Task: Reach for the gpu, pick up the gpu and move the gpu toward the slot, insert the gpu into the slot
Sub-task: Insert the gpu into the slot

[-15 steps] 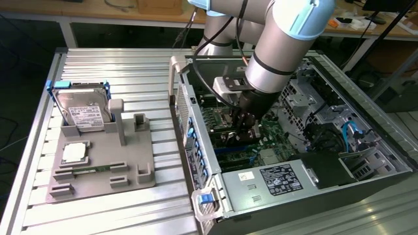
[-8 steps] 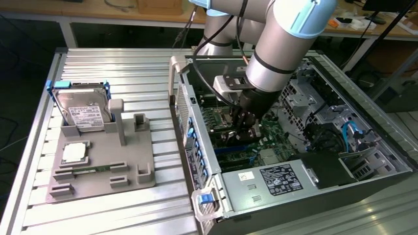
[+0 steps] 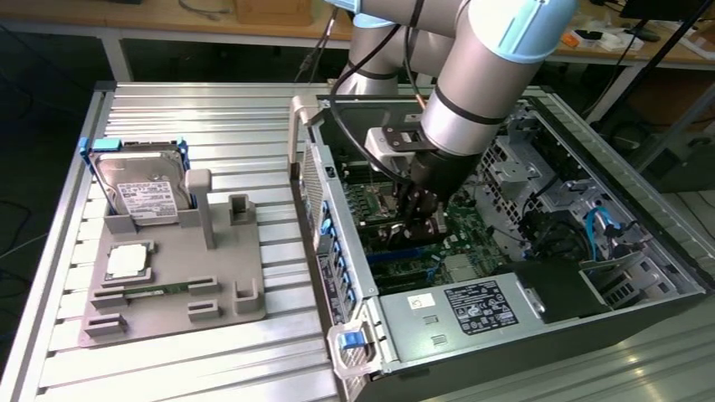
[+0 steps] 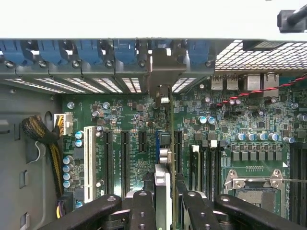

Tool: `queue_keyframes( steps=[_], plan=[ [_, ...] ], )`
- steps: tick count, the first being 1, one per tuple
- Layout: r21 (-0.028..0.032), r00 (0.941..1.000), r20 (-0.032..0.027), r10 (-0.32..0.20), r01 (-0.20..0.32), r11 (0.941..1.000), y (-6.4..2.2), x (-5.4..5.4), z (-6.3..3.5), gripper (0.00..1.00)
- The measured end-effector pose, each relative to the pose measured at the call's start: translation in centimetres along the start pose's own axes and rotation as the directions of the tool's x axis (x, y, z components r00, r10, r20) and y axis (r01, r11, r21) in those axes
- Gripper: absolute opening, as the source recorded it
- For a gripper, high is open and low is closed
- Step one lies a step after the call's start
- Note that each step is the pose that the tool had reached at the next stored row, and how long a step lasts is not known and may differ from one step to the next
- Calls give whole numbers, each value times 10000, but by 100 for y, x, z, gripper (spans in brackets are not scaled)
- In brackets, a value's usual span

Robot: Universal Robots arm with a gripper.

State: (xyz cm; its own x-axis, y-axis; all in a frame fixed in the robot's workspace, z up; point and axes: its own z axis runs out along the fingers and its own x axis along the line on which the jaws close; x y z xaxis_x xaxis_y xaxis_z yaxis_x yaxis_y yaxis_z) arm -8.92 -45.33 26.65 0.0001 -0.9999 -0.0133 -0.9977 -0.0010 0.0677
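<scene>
Worktable (image 3: 201,360): ribbed aluminium profile, pale grey, was brightly lit.
Bench (image 3: 167,21): wooden top, white legs, stood along the rear.
Floor (image 3: 33,167): was dark, seen beside the worktable and under the bench.

Arm (image 3: 486,71): fat silver-grey metal tube links. Light-blue plastic joint caps (image 3: 527,25), and a thin black ring band (image 3: 467,107) at the link seam. Thin black cables (image 3: 414,50) run alongside the links. Pale grey boxy housing (image 3: 391,142) at the wrist. All-black gripper (image 3: 419,226). Wrist view: glossy rounded black fingers (image 4: 143,211) flanked by black linkage bars (image 4: 88,213).
</scene>
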Motion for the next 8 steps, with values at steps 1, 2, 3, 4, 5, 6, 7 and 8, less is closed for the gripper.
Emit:
queue_keyframes(
  steps=[1, 2, 3, 4, 5, 6, 7, 8],
  plan=[
    [-10, 10000, 4, 0, 0, 10000, -1, 0, 0, 27],
    [-35, 10000, 8, -3, 3, 10000, -3, 0, -1, 27],
    [-85, 10000, 15, -2, 2, 10000, -8, 0, -2, 27],
    [-183, 10000, 29, 2, -2, 9998, -15, 0, 5, 27],
    [-251, 10000, 29, 5, -4, 9997, -19, 0, 11, 27],
    [-296, 10000, 29, 5, -4, 9996, -21, 1, 22, 27],
    [-329, 10000, 29, 5, -4, 9995, -24, 1, 35, 27],
    [-362, 10000, 29, 8, -7, 9993, -25, 1, 51, 27]
  ],
)
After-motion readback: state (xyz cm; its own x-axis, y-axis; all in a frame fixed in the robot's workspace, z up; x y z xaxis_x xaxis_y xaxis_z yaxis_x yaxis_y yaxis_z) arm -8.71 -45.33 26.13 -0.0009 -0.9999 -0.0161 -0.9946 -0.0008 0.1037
